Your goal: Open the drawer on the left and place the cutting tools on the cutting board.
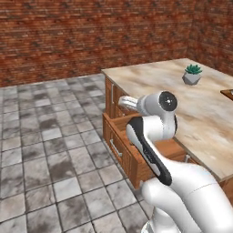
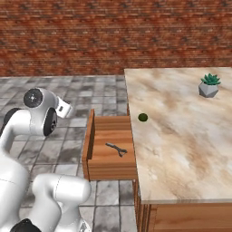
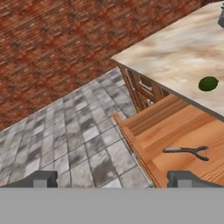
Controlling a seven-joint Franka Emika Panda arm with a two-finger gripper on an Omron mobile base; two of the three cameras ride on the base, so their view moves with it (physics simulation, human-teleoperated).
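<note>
Drawer [image 2: 108, 152]: pulled out, center of right base view, its inside partly hidden by the arm in left base view. Tool [image 2: 117, 148]: one slim forked piece lying on the drawer floor; details too small. Pincer [image 3: 113, 179]: spread wide, empty, lower edge of hand view. Fruit [image 2: 142, 117]: on bench [image 2: 181, 140] near its left edge. Plant [image 2: 209, 85]: upper right.

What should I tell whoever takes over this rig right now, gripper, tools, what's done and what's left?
Gripper: open, empty, above the front edge of the drawer.
Drawer: pulled out.
One scissor-like cutting tool lies on the drawer floor; no second tool can be made out.
A small green fruit sits on the counter near the drawer.
Done: drawer opened.
Left: pick up the tools and set them on the cutting board.
</note>
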